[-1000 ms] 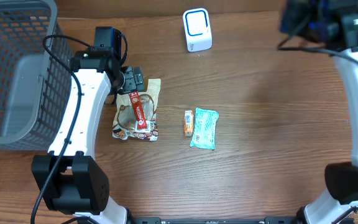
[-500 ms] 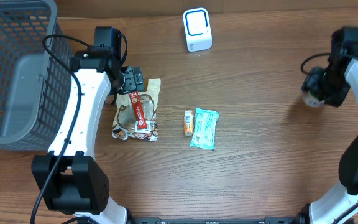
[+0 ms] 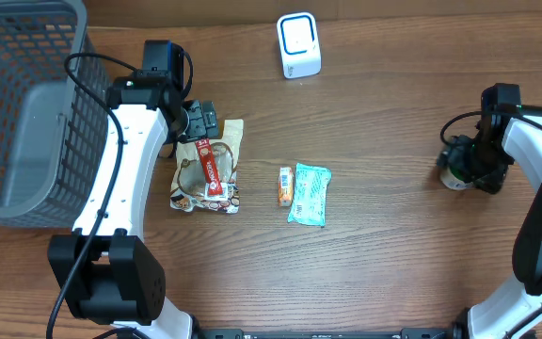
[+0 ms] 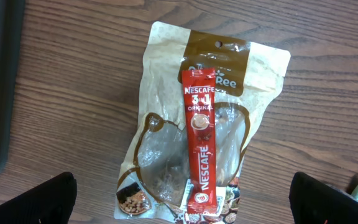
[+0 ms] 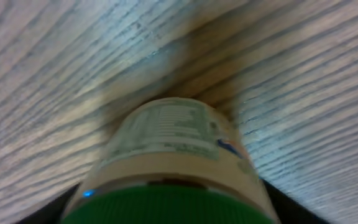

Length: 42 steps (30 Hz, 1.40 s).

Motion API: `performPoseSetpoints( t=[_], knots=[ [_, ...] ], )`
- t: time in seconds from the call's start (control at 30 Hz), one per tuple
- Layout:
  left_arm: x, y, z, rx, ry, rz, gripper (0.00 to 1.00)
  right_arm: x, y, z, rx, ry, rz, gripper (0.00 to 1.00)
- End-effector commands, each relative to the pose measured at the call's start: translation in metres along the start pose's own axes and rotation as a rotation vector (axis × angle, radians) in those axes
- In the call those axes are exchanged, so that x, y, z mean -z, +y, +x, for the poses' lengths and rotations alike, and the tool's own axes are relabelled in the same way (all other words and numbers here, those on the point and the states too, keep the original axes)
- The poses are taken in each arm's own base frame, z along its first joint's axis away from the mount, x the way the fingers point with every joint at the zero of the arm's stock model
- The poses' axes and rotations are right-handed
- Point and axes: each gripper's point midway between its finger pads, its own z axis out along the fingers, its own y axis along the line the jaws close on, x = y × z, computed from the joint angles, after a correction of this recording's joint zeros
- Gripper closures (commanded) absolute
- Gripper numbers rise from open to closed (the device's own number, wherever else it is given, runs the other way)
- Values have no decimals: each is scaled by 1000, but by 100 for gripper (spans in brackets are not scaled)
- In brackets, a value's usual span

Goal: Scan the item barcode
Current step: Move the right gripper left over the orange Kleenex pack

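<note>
The brown wooden table (image 3: 393, 235) has a grey mesh basket (image 3: 7, 113) at its far left corner. A brown snack bag (image 4: 160, 124) lies toward the left edge. The left claw (image 3: 200, 122) hangs over it, spread wide and empty. A white box scanner (image 3: 298, 44) stands by the far edge. The small green-capped plastic bottle (image 3: 454, 175) is near the right edge, between the right claw's (image 3: 469, 168) fingers. I cannot tell if they squeeze it. A thin red coffee stick (image 4: 201, 143) lies on the bag.
</note>
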Motion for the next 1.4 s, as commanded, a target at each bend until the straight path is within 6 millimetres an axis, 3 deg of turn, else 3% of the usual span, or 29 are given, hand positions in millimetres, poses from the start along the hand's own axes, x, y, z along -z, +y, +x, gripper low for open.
performPoseSetpoints(
  t=[0.0,0.13,0.33,0.4,0.5,0.63,0.8,0.9,1.2,1.37],
  knots=[
    [11,-2,-6,12,-33,15,1,6,2,-1,-3,-6,-5,0],
    [11,-2,-6,12,-33,15,0,35,6,-9,0,0,-3,0],
    [11,-2,-6,12,-33,15,1,115,27,-24,30,-39,-30,0],
    [11,-2,-5,11,-33,16,1,137,42,-19,61,-42,-63,2],
    [11,-2,-5,11,-33,15,0,150,76,-4,129,-23,-146,6],
    [11,-2,-6,12,-33,15,0,145,115,25,246,10,-170,20],
    [11,-2,-5,11,-33,16,0,132,167,67,416,15,-187,54],
    [11,-2,-6,12,-33,15,0,123,197,99,521,15,-201,65],
    [11,-2,-5,12,-33,15,0,80,261,174,650,-12,-281,65],
    [11,-2,-5,12,-33,15,0,56,282,206,743,-40,-337,60]
  ],
)
